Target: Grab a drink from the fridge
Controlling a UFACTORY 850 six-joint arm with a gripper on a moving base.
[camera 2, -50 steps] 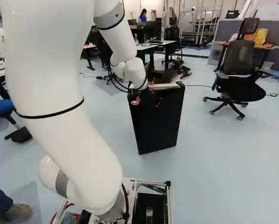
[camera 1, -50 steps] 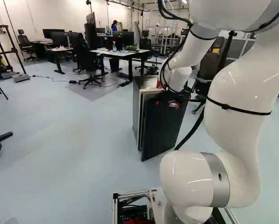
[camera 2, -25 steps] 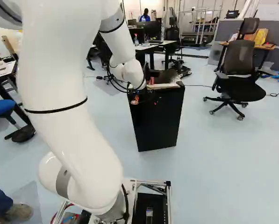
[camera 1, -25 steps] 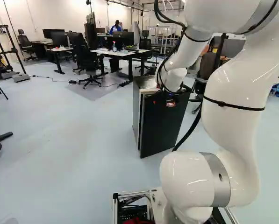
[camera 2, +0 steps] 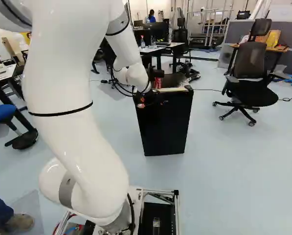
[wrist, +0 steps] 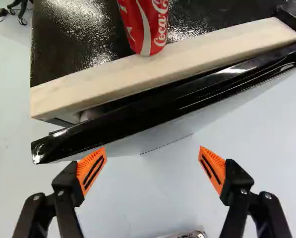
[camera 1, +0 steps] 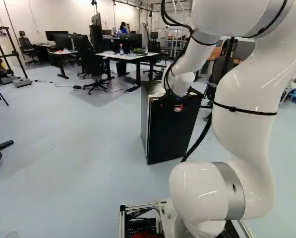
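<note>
With twelve o'clock straight ahead of the jaws, the red can [wrist: 147,22] lies at twelve, beyond the near edge of the door [wrist: 157,111] and the pale strip [wrist: 162,67]; it stands upright on top of the fridge [wrist: 78,34], its base beside that strip, its long axis vertical. The jaws are released, their orange pads [wrist: 92,168] wide apart with nothing between; whether one touches the door I cannot tell. The white arm [camera 1: 247,139] has two likely moves, in my judgement: a push towards twelve to shut the door, or a lift over it to the can; too low a path could knock the door. The door stands slightly ajar, its free edge near nine o'clock, the closed-up end near two; what the fridge holds is too hidden to tell.
</note>
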